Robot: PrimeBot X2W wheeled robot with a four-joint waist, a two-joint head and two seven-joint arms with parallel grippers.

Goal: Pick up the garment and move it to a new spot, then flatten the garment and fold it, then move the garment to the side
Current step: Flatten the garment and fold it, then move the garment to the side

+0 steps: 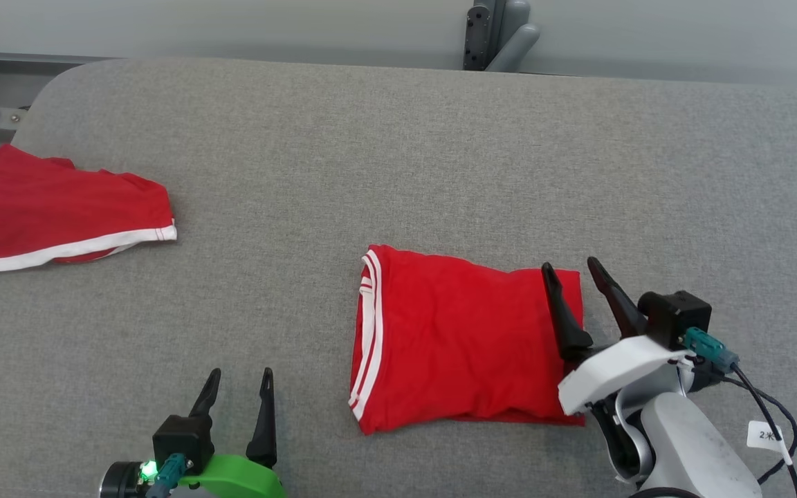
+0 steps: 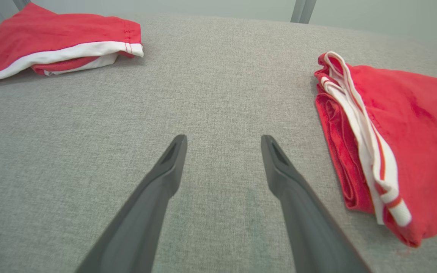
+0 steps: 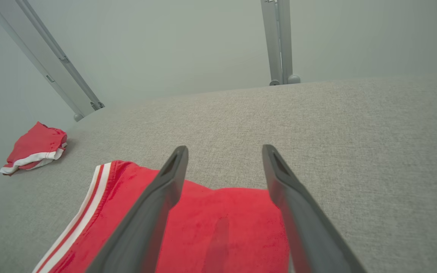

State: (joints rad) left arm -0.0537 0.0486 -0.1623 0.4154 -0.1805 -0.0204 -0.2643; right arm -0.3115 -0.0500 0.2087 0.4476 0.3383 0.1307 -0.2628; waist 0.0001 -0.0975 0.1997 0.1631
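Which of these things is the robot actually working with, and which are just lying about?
In the job:
folded red garment
right pincer, open at its edge
left pincer, open

Lying about:
second red garment, far left
metal post behind the grey table

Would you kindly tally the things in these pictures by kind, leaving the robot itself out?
Red garments: 2, the folded garment near the middle and the second garment at the left edge.
Grey table: 1.
Total: 3.
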